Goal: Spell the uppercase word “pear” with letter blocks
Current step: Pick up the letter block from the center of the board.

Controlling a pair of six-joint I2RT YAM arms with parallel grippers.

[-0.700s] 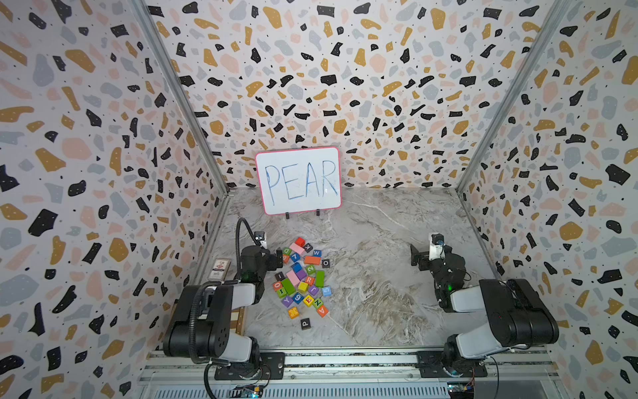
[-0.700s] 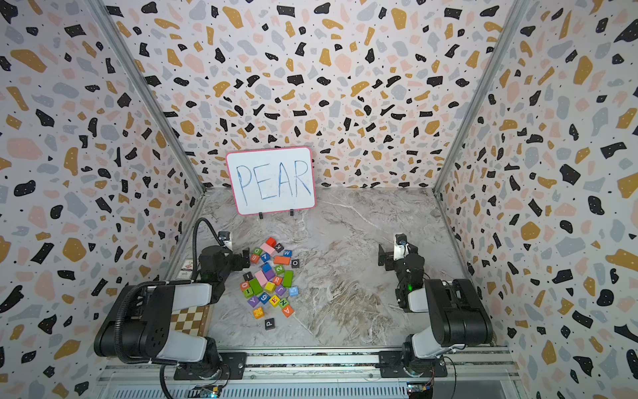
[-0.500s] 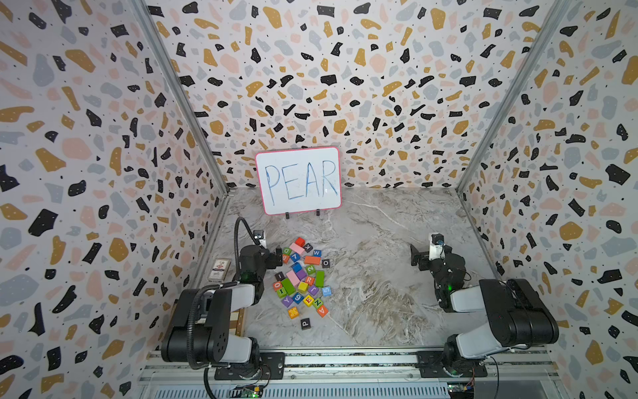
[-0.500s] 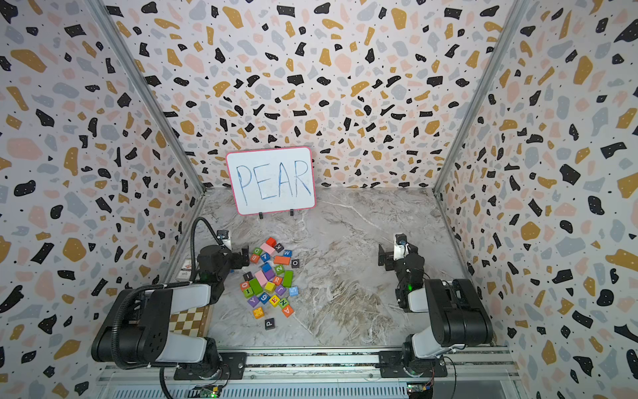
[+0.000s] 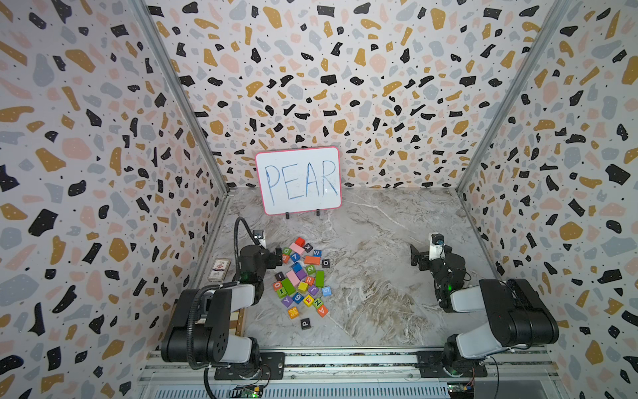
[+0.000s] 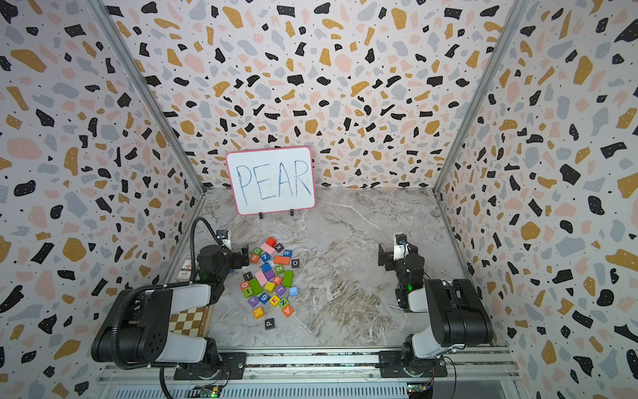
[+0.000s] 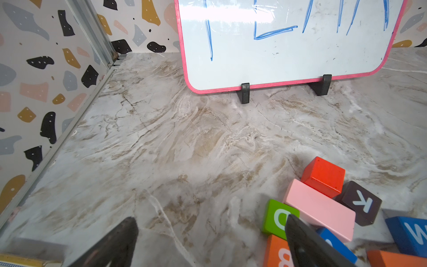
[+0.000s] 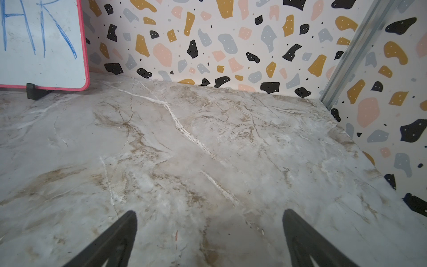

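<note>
The letter blocks lie in a loose pile left of centre in both top views. The black P (image 5: 305, 323) sits alone at the near end. Just behind it are the orange A (image 5: 322, 311) and the yellow E (image 5: 308, 301). The orange-red R (image 5: 309, 279) is mid-pile. My left gripper (image 5: 276, 255) is open at the pile's far left edge. In the left wrist view its open gripper (image 7: 209, 219) has one fingertip (image 7: 291, 220) over a green D block (image 7: 276, 217). My right gripper (image 5: 416, 257) (image 8: 209, 212) stands open over bare marble, far from the blocks.
A whiteboard (image 5: 299, 179) reading PEAR stands at the back. Other cubes and long pink (image 7: 321, 210), green (image 5: 319, 278) and orange (image 5: 311, 260) blocks fill the pile. A small card box (image 5: 219, 269) and a checkered board (image 6: 188, 323) lie by the left wall.
The left arm has shifted only slightly beside the pile. The right arm and the blocks have not moved.
</note>
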